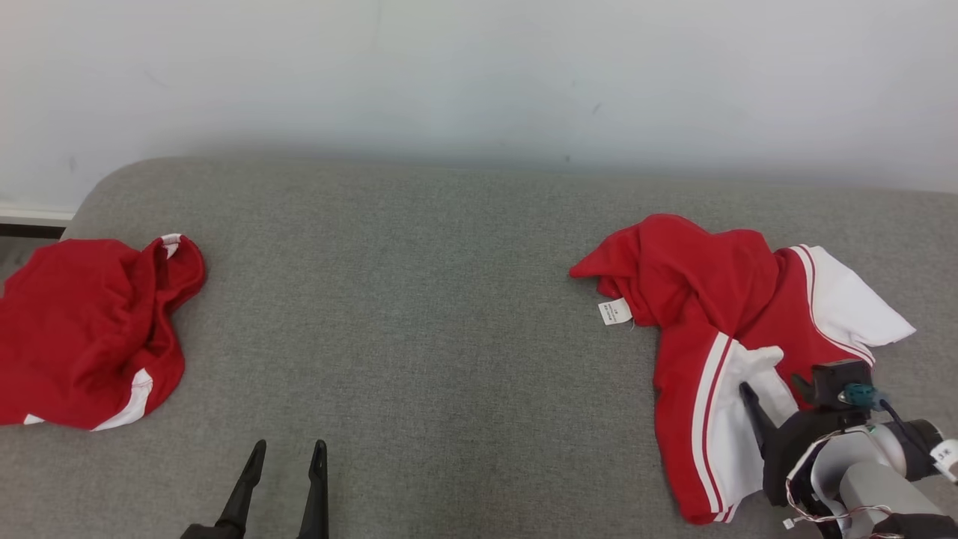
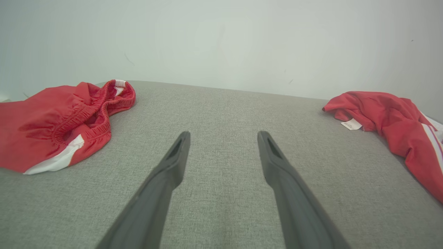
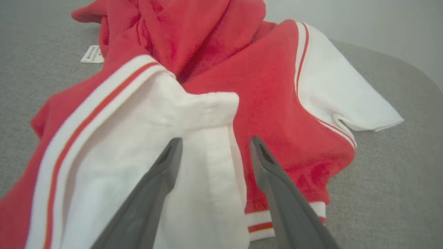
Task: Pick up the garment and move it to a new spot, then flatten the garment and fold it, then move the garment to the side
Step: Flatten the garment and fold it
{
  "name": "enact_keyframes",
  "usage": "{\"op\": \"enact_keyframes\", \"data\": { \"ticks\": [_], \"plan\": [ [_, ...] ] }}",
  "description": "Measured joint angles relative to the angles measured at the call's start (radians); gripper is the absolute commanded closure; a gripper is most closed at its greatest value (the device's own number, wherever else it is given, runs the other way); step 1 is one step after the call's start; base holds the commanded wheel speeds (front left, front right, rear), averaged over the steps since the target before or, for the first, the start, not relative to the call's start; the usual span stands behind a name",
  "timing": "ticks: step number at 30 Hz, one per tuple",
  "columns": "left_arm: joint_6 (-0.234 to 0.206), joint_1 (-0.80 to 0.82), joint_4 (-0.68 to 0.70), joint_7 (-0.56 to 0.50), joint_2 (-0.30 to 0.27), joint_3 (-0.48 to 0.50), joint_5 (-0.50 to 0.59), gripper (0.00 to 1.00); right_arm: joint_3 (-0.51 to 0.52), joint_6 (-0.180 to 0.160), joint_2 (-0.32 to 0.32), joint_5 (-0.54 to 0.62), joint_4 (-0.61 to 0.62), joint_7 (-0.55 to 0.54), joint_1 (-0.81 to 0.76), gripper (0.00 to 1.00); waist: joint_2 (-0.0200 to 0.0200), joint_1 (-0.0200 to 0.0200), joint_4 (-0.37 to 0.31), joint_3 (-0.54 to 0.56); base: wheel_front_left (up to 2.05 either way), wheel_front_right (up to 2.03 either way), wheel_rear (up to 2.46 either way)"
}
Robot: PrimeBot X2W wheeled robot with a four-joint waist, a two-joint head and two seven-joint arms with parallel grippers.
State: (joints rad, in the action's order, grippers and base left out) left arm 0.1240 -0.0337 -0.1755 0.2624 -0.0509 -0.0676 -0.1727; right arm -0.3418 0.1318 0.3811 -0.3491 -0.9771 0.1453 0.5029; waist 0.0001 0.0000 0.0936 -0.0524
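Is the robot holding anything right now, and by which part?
Nothing is held. The right gripper is open over a white panel of the garment; the left gripper is open above the grey cushion.

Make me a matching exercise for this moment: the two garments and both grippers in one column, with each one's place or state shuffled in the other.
Column one:
1. jersey
2. red shorts
3. left gripper
4. right gripper

Column two:
a. bunched at the left end, elastic waistband showing
b. jaws open over bare grey upholstery
c. jaws open over a white panel
d. rumpled at the right, white label exposed

Pairs: 1-d, 2-a, 3-b, 4-c
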Motion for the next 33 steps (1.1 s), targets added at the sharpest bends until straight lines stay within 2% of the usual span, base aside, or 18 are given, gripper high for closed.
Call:
{"op": "enact_keyframes", "data": {
  "ticks": [2, 3, 4, 5, 12, 16, 26, 33],
  "plan": [
    [0.000, 0.003, -0.001, 0.000, 0.000, 0.001, 0.001, 0.00, -0.011, 0.000, -0.009, -0.020, -0.023, -0.025, 0.011, 0.00, 0.0000, 0.0001, 0.006, -0.003, 0.00, 0.00, 0.00],
    [0.000, 0.003, -0.001, 0.000, 0.000, 0.002, 0.001, 0.00, -0.019, 0.000, -0.013, -0.030, -0.032, -0.036, 0.013, 0.51, 0.0000, 0.0000, 0.008, -0.004, 0.00, 0.00, 0.00],
    [0.001, 0.003, -0.001, 0.000, 0.000, 0.002, 0.001, 0.00, -0.025, 0.000, -0.016, -0.040, -0.035, -0.036, 0.014, 0.82, 0.0000, 0.0000, 0.011, -0.006, 0.00, 0.00, 0.00],
    [0.001, 0.003, -0.001, 0.000, 0.000, 0.004, 0.001, 0.00, -0.031, 0.000, -0.015, -0.047, -0.037, -0.035, 0.017, 1.00, 0.0000, 0.0000, 0.013, -0.007, 0.00, 0.00, 0.00],
    [0.001, 0.000, -0.002, 0.000, 0.000, 0.010, -0.003, 0.00, -0.068, 0.000, -0.012, -0.108, -0.041, -0.007, 0.033, 1.00, 0.0000, 0.0000, 0.007, -0.003, 0.00, 0.00, 0.00],
    [0.001, -0.003, -0.002, 0.000, 0.000, 0.012, -0.006, 0.00, -0.101, 0.000, -0.005, -0.136, 0.009, 0.049, 0.042, 1.00, 0.0000, 0.0000, -0.006, 0.005, 0.00, 0.00, 0.00],
    [0.001, -0.009, -0.001, 0.000, 0.000, 0.010, -0.011, 0.00, -0.260, 0.000, 0.014, -0.170, 0.316, 0.097, -0.027, 1.00, -0.0001, 0.0000, -0.041, 0.033, 0.00, 0.00, 0.00],
    [0.001, -0.028, 0.000, 0.000, 0.000, 0.010, -0.013, 0.00, -0.382, 0.000, 0.033, -0.200, 0.550, 0.033, -0.196, 1.00, 0.0000, -0.0001, -0.050, 0.053, 0.00, 0.00, 0.00]
  ]
}}
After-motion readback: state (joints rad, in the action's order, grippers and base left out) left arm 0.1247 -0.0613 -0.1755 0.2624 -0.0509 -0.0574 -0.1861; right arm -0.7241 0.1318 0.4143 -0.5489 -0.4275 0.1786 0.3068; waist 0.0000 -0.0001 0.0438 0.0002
